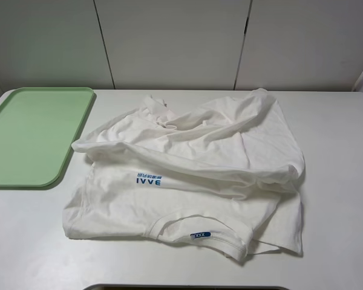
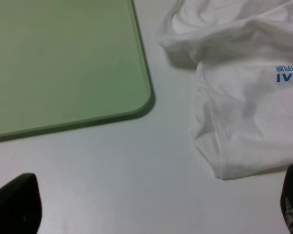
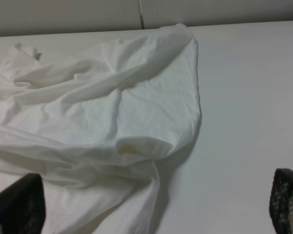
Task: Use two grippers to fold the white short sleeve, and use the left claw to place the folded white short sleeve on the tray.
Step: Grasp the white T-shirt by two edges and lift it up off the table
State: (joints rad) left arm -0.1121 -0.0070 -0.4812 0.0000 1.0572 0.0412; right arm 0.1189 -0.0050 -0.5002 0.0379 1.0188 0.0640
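Note:
The white short sleeve (image 1: 187,169) lies crumpled and loosely bunched in the middle of the table, its collar and blue neck label toward the front edge. The pale green tray (image 1: 30,136) sits bare at the far left. Neither arm shows in the exterior high view. In the left wrist view my left claw (image 2: 154,212) is open with nothing between its fingers, above bare table between the tray's corner (image 2: 63,63) and the shirt's edge (image 2: 244,97). My right gripper (image 3: 151,207) is open too and holds nothing, hovering by the shirt's right side (image 3: 97,122).
The white table (image 1: 339,181) runs to white wall panels (image 1: 169,42) at the back. A dark edge (image 1: 187,287) shows at the very front of the exterior high view. Bare tabletop lies to the right of the shirt and in front of the tray.

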